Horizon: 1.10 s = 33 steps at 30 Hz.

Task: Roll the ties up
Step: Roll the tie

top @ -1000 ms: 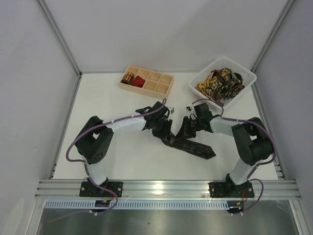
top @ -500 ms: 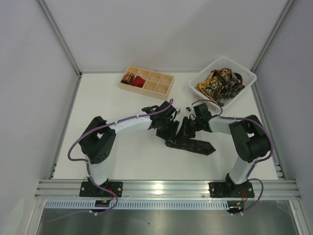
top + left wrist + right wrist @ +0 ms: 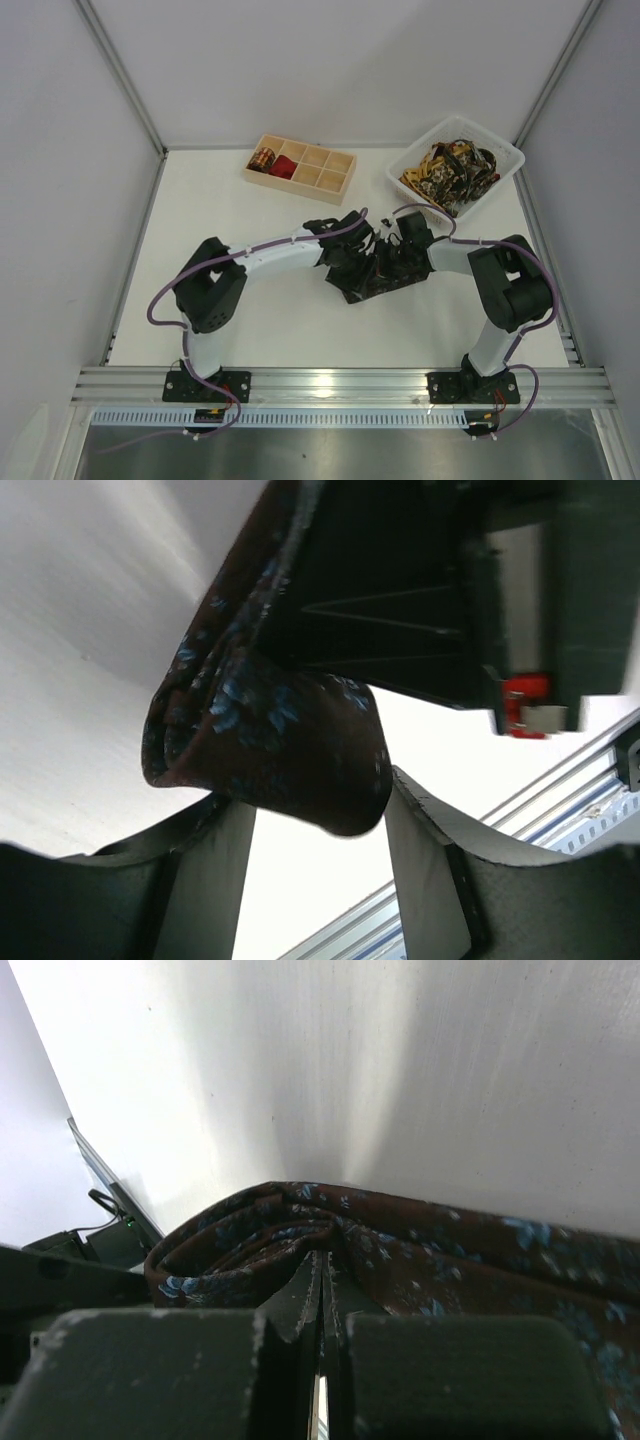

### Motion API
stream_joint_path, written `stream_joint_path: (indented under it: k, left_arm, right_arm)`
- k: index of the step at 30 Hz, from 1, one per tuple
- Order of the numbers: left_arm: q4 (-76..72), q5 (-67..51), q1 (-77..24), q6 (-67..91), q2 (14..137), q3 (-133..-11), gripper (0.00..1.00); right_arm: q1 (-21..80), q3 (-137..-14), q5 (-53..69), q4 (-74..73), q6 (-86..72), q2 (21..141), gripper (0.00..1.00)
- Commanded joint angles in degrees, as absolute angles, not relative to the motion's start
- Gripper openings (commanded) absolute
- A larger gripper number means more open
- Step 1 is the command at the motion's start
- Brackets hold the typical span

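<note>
Pinching the dark brown tie (image 3: 420,1250), right pincer (image 3: 322,1270) clamped shut; left pincer (image 3: 318,825) open astride it

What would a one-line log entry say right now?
step: rolling tie | left tool: open | right tool: shut on tie

A robot lab, set up as a closed test cell. A bare white desk (image 3: 250,320) is boxed in by plain pale walls (image 3: 60,150) held in aluminium posts (image 3: 120,75). There is no furniture or decoration in view. Along the near edge runs an aluminium rail (image 3: 340,385), and two arms are bolted to it: the left arm (image 3: 270,255) and the right arm (image 3: 500,280), both trailing loose purple cables (image 3: 160,300). The only other things are props: a wooden tray (image 3: 297,188) and a white basket (image 3: 493,137) of ties (image 3: 450,170).
</note>
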<state>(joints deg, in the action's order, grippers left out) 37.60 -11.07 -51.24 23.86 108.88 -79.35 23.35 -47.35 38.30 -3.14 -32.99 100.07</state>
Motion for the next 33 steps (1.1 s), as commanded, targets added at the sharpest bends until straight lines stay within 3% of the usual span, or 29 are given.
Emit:
stream_joint_path:
  k: [1,33]
  left_arm:
    - [35.3,-11.2,-52.2,22.6,110.0,-84.5,0.58]
    - [38.6,-11.5,-51.9,20.5,114.7,-92.7,0.59]
  right_arm:
    - [24.0,-46.8,40.5,-1.4,-33.2,98.6,0.00]
    - [22.2,-46.9,37.9,-5.1,-30.1,97.5,0.00]
